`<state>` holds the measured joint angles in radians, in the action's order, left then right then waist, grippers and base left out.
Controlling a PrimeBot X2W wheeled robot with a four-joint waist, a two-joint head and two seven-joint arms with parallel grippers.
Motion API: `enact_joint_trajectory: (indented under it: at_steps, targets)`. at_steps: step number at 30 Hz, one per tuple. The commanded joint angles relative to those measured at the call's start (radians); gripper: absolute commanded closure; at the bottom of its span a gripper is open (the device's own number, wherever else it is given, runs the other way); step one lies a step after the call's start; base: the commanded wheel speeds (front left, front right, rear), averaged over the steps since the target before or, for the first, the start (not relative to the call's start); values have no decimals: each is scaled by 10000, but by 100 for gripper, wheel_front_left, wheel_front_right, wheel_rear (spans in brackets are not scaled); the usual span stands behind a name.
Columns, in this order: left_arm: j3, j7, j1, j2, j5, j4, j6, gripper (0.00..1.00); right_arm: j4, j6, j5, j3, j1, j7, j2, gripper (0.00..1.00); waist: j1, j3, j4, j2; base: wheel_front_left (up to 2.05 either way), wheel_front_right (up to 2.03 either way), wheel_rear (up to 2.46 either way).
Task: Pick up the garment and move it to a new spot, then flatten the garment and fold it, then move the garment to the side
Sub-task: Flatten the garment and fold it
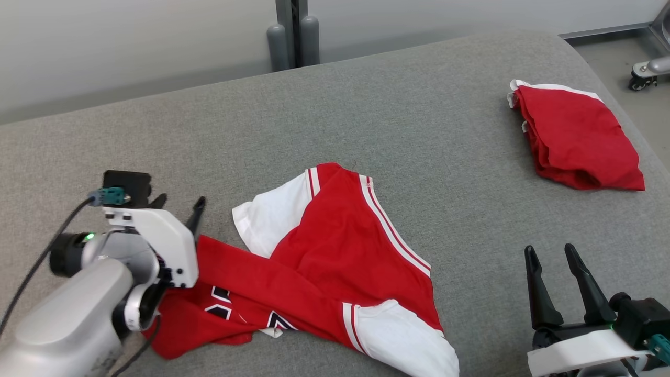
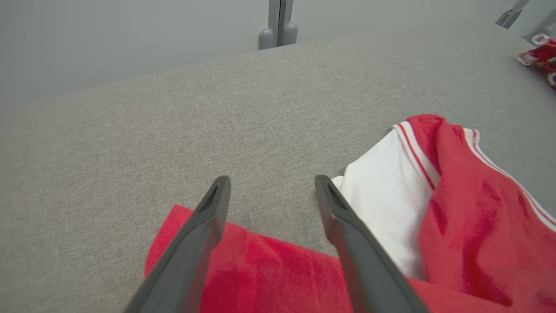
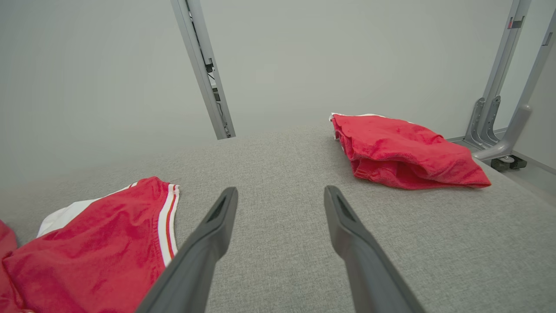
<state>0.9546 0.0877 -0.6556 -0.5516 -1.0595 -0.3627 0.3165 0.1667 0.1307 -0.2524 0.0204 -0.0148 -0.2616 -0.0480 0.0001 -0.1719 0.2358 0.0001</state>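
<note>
Garment [image 1: 335,251] lies crumpled on the grey woven bench [image 1: 419,104], with a folded red pile [image 1: 576,136] well apart to its far right. Soft, light knit: red body, white sleeves, striped trim. Probably limp and slides easily. My left gripper [image 1: 180,201] gapes wide over its left hem, empty. Right gripper [image 1: 549,250] is wide and empty, off its right side. Best pinch: sleeve cuffs or shoulders.

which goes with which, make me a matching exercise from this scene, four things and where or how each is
Things:
1. crumpled red and white garment
2. folded red garment
3. left fingers
4. right fingers

Places or states:
A. far right of the grey surface
B. open, lower right, above bare fabric
C. open, at the crumpled garment's left end
D. front middle, unflattened

Pairs: 1-D, 2-A, 3-C, 4-B
</note>
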Motion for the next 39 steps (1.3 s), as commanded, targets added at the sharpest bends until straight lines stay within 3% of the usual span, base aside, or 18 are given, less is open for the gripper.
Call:
enact_joint_trajectory:
  at_steps: [1, 9, 20, 21, 28, 34, 39]
  targets:
    - [-46, 121, 24, -166, -69, -153, 30, 0, 1, 2, -60, 3, -47, -48, -52, 0, -1, -19, -11, -1, 0, 0, 0]
    - [106, 1164, 149, -726, -393, -1054, -67, 0, 34, 2, -10, 82, -104, -48, -51, 0, -1, -40, 34, -1, 0, 0, 0]
    - [96, 2215, 678, -330, -1471, -2125, -924, 0, 74, 2, 20, 193, -110, -48, -53, 0, -1, -67, 190, -1, 0, 0, 0]
    - [63, 2201, 679, -296, -1547, -2144, -1031, 100, 76, 0, 25, 184, -98, -48, -51, 0, -1, -69, 197, -1, 0, 0, 0]
    - [-543, 708, -61, -260, -1216, -2040, -1291, 100, 72, 2, 74, 129, -61, -48, -53, 0, -1, -48, 190, -1, 0, 0, 0]
    - [-978, -1211, -944, 146, -698, -1262, -2080, 100, 75, 2, 126, 61, 12, -47, -51, 0, -1, 54, 67, -1, 0, 0, 0]
    - [-496, -2044, -1107, 447, 6, 262, -3131, 100, 87, 2, 244, -86, 202, -47, -51, 0, -1, 298, -295, -1, 0, 0, 0]
